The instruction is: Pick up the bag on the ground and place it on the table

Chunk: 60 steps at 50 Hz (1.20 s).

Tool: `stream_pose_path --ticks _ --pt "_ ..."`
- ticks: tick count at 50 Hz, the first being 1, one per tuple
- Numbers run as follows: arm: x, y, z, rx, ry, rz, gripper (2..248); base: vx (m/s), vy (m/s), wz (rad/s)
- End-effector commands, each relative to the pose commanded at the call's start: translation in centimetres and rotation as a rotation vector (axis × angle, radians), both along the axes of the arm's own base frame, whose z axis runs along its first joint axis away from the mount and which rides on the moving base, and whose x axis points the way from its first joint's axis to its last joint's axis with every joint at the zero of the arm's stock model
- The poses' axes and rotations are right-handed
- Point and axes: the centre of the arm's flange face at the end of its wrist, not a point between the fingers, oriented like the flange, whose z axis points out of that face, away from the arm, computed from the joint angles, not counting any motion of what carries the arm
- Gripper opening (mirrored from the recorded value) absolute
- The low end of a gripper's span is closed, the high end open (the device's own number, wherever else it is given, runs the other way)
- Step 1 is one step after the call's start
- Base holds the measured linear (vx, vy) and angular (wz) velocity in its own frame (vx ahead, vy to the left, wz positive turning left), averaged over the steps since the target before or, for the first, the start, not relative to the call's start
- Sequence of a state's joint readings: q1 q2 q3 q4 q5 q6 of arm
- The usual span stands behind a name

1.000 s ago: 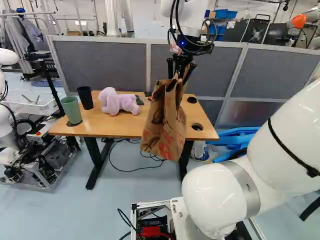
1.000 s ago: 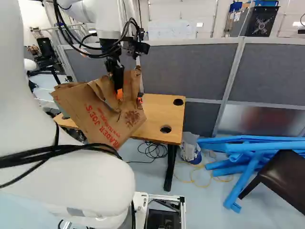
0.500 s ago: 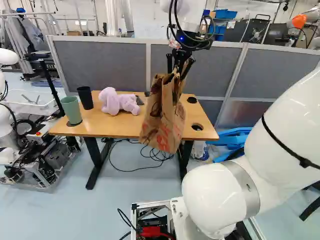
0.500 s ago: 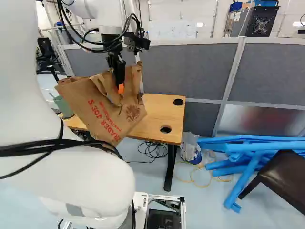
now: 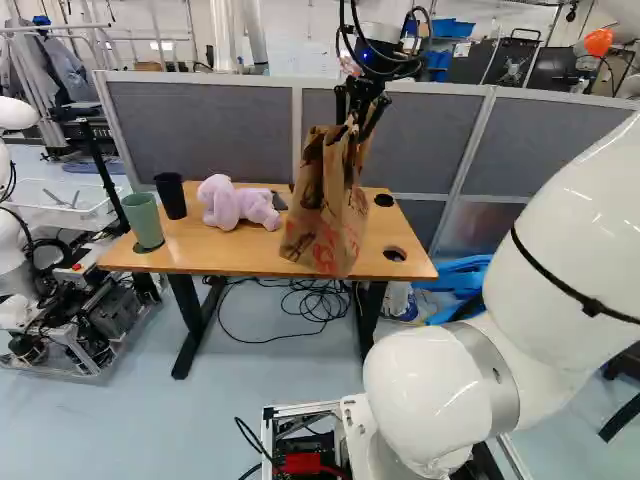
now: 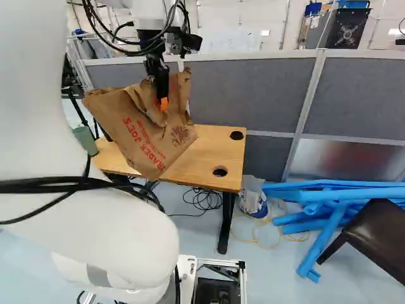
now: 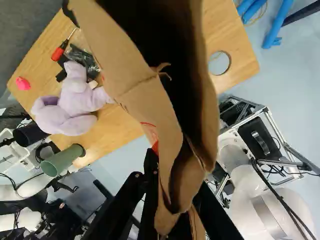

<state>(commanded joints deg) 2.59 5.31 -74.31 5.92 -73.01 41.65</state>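
Your smooth wooden surface (image 5: 275, 262) carries a lilac plush (image 5: 222, 204), a green cup (image 5: 145, 222) and a black cup (image 5: 172, 197); a grey partition (image 5: 215, 130) stands behind. Your tool (image 6: 163, 102) pinches the creased brown paper bag (image 6: 145, 133), which hangs in the air near the surface, mouth gaping.

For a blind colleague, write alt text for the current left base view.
A black gripper holds up a brown paper bag, hiding part of a wooden table with a green cup, black cup and lilac plush toy. White arm joints fill the lower right.
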Motion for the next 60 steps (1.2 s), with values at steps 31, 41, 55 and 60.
stream_pose_path --ticks 31,41,55,60 --pt "5.8 -1.7 0.6 0.000 0.024 -0.038 26 0.000 0.000 0.000" --pt "7.5 -2.3 0.6 0.000 0.047 -0.047 26 0.000 0.000 0.000" --pt "9.9 -3.1 0.6 0.001 0.076 -0.059 26 0.000 0.000 0.000" --pt "10.7 -3.4 0.6 0.001 0.086 -0.062 26 0.000 0.000 0.000"
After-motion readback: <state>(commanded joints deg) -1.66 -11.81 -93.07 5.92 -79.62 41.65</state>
